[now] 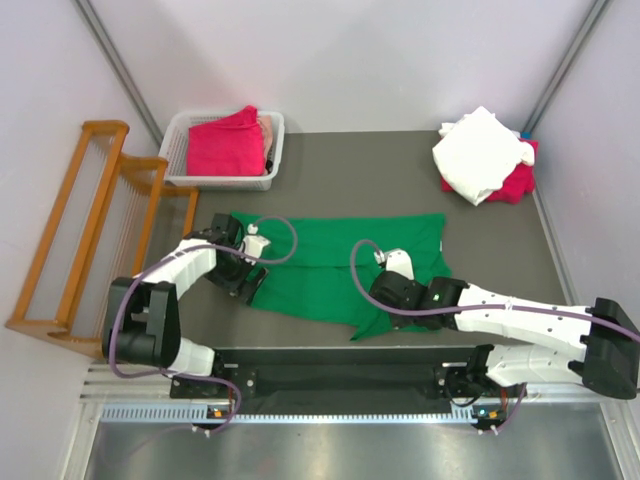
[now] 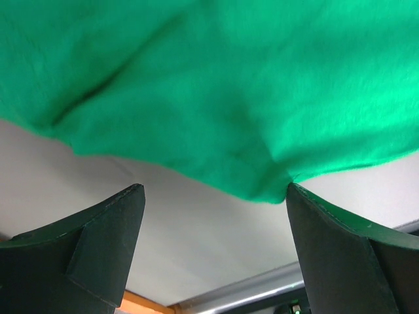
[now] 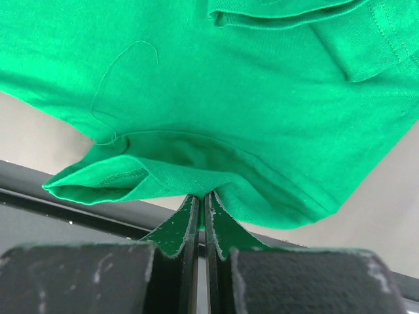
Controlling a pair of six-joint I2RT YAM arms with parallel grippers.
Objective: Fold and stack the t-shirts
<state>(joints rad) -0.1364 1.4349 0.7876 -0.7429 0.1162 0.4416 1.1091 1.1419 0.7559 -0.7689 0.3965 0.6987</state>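
Step in hand: folding of the green t-shirt (image 1: 330, 262), which is lying spread across the middle of the counter (image 1: 350, 170), partly doubled over along its far side. The right jaws are standing closed, pinching a bunched fold of the shirt's near hem. The left jaws are standing wide open at the shirt's left edge. The cloth is hanging just in front of them, appearing to brush one fingertip, and is not gripped.

Judgement: a fold is being set up. The next move is calling for the left jaws to close on that edge, so that both sides are lifting together; otherwise the cloth is likely dragging skew.

Stack: a white t-shirt (image 1: 480, 152) is resting on a crimson t-shirt (image 1: 518, 186) at the far right corner. Another crimson shirt (image 1: 225, 145) is waiting in the white basket (image 1: 276, 150) at the far left, beside the orange rack (image 1: 90, 230).

Surface: dark grey, matt, appearing flat. Room: plain pale walls are enclosing the counter on three sides
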